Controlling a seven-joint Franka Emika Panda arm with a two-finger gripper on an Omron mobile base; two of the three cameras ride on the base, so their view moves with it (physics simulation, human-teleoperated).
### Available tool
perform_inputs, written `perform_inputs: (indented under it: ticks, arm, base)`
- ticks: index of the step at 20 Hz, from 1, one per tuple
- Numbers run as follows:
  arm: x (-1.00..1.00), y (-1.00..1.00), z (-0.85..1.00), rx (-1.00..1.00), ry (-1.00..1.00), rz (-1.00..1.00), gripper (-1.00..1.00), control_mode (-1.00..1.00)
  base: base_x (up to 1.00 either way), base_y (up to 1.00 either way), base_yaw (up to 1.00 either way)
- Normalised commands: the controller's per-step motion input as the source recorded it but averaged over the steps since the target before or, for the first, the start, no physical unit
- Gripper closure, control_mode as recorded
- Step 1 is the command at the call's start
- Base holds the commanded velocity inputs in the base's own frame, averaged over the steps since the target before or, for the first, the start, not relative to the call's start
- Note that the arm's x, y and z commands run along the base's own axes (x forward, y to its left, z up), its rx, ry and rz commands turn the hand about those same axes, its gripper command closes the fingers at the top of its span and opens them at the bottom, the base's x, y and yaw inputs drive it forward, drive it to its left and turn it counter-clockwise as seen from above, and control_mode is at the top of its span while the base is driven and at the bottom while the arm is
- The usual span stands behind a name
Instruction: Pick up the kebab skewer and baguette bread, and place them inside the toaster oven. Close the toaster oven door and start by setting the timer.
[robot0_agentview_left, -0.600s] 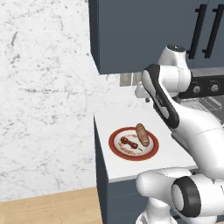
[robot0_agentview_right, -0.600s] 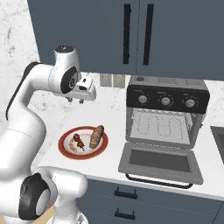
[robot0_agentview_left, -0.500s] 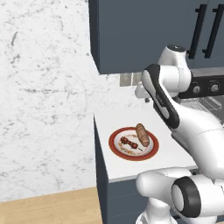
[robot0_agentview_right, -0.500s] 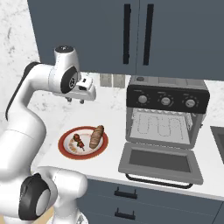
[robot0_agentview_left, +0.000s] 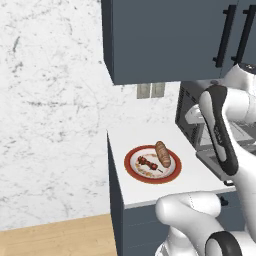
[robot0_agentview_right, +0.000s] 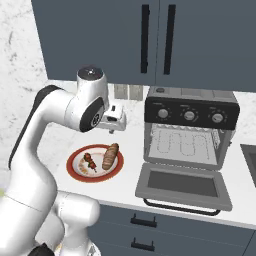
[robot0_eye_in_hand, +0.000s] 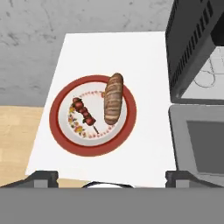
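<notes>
Two foods lie side by side on the red-rimmed plate (robot0_eye_in_hand: 65, 135): the kebab skewer (robot0_eye_in_hand: 84, 112), a thin stick of dark red and brown chunks, and the baguette bread (robot0_eye_in_hand: 113, 98), a golden-brown loaf just beside it on the side toward the toaster oven (robot0_agentview_right: 189, 132). The two do not touch. The plate sits on the white counter (robot0_eye_in_hand: 144, 65), near its front corner and apart from the oven.

The toaster oven stands open. Its door (robot0_agentview_right: 182, 185) is dropped flat onto the counter, glass up, and the lit cavity holds a wire rack (robot0_agentview_right: 184, 146) with nothing on it. Three silver-grey knobs run along the top panel.

The gripper (robot0_eye_in_hand: 111, 176) hangs above the counter, over the plate's near edge, its two dark tips spread wide with nothing between them.

In the left base view the white arm covers most of the oven. In the hand view the oven is cut off at the right edge, showing just its vented side, part of the cavity and part of the door.
</notes>
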Motion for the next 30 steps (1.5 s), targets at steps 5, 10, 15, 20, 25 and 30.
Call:
perform_inputs:
  ticks: [5, 10, 15, 20, 25, 30]
  arm:
    - [-0.34, -0.91, -0.13, 0.01, -0.16, 0.16, -1.00, -1.00]
    - [-0.11, -0.81, -0.15, 0.00, -0.29, 0.18, -1.00, -1.00]
    - [-0.05, -0.57, -0.31, 0.00, -0.32, 0.13, -1.00, -1.00]
    - [0.28, -0.59, -0.15, 0.01, -0.22, 0.11, -1.00, -1.00]
    - [0.87, -0.33, 0.00, 0.05, 0.00, 0.02, -1.00, -1.00]
    - [0.75, -0.07, -0.56, 0.05, 0.00, 0.01, -1.00, -1.00]
  base:
    - [0.00, 0.00, 0.00]
    - [0.00, 0.00, 0.00]
    - [0.00, 0.00, 0.00]
    - [0.00, 0.00, 0.00]
    - [0.00, 0.00, 0.00]
    - [0.00, 0.00, 0.00]
